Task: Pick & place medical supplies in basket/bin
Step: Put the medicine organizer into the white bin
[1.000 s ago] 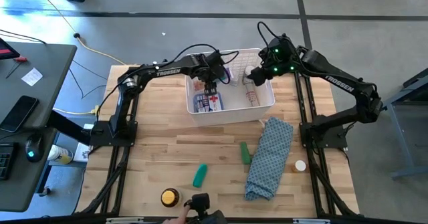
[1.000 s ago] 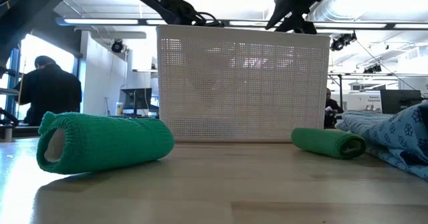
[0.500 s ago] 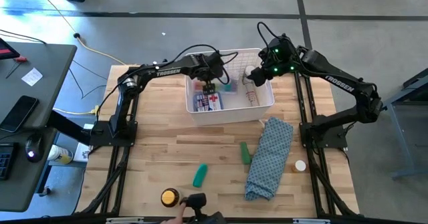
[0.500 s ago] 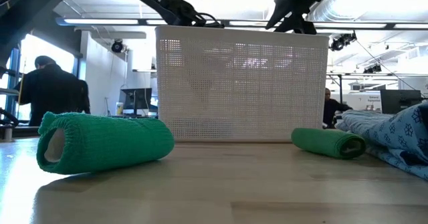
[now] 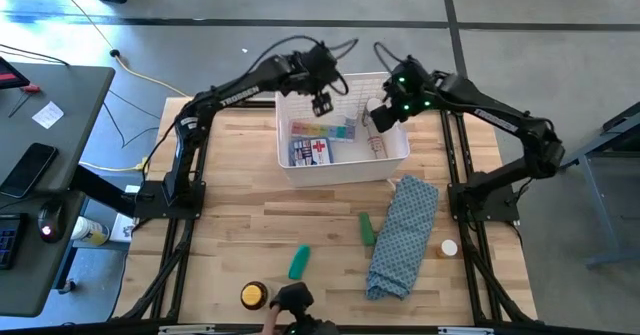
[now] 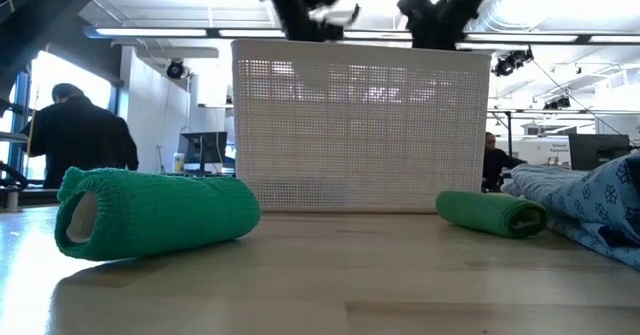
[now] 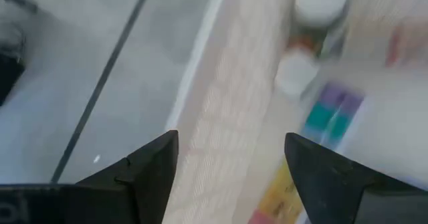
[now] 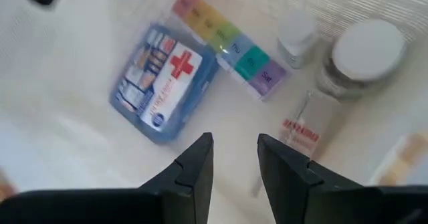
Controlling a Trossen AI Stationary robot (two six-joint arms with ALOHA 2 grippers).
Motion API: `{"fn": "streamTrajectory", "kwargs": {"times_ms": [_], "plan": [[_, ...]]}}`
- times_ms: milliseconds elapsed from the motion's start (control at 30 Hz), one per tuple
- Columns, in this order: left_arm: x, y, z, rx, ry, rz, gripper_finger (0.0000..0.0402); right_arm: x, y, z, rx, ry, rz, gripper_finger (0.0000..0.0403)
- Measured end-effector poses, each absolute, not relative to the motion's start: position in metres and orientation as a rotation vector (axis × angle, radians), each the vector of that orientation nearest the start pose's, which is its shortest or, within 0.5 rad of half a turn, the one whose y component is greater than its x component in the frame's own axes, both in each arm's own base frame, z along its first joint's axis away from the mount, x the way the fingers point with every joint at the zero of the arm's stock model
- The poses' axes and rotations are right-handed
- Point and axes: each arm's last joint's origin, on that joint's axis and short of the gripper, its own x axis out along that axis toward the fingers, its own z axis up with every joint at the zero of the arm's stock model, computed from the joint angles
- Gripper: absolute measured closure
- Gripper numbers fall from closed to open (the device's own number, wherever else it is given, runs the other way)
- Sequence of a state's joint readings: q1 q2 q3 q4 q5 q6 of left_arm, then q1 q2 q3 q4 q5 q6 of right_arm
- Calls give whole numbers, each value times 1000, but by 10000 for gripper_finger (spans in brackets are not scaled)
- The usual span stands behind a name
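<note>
The white lattice basket (image 5: pixel 343 165) (image 6: pixel 360 125) stands at the table's far middle. On its floor lie the blue-white red-cross pack (image 5: pixel 310 152) (image 8: pixel 164 83), the rainbow pill organiser strip (image 5: pixel 322 130) (image 8: pixel 231 43), a pinkish tube (image 5: pixel 375 145) (image 8: pixel 304 130) and two white-capped bottles (image 8: pixel 361 57) (image 8: pixel 297 33). My left gripper (image 5: pixel 320 101) (image 7: pixel 231 177) hangs open above the basket's far left rim, holding nothing. My right gripper (image 5: pixel 383 116) (image 8: pixel 235 170) hovers over the basket's right part with a narrow gap between its fingers and nothing in it.
Two green tubes (image 5: pixel 367 227) (image 5: pixel 299 262) lie on the near half of the table, also seen in the low view (image 6: pixel 490 213) (image 6: pixel 150 215). A round yellow tin (image 5: pixel 254 295), a white-capped bottle (image 5: pixel 449 247) and the long blue patterned cloth (image 5: pixel 402 235) lie there too. A person's hand (image 5: pixel 272 320) shows at the near edge.
My left gripper has risen out of the basket and moved toward the far edge; it now shows above the rim in the low view. The pill organiser strip lies uncovered on the basket floor where that gripper was. My right gripper has come down slightly.
</note>
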State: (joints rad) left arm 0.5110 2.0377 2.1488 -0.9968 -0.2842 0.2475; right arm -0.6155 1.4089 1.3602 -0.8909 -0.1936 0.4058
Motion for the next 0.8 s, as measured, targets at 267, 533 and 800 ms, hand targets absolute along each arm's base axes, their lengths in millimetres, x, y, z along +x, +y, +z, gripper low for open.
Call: {"fn": "streamTrajectory", "kwargs": {"times_ms": [267, 533, 800], "plan": [[354, 207, 422, 61, 768, 655, 125, 267, -161, 326, 452, 819, -533, 306], [323, 191, 450, -5, 727, 658, 152, 295, -176, 310, 399, 842, -424, 385], [289, 168, 481, -90, 637, 596, 204, 334, -192, 276, 377, 1039, -350, 397]]}}
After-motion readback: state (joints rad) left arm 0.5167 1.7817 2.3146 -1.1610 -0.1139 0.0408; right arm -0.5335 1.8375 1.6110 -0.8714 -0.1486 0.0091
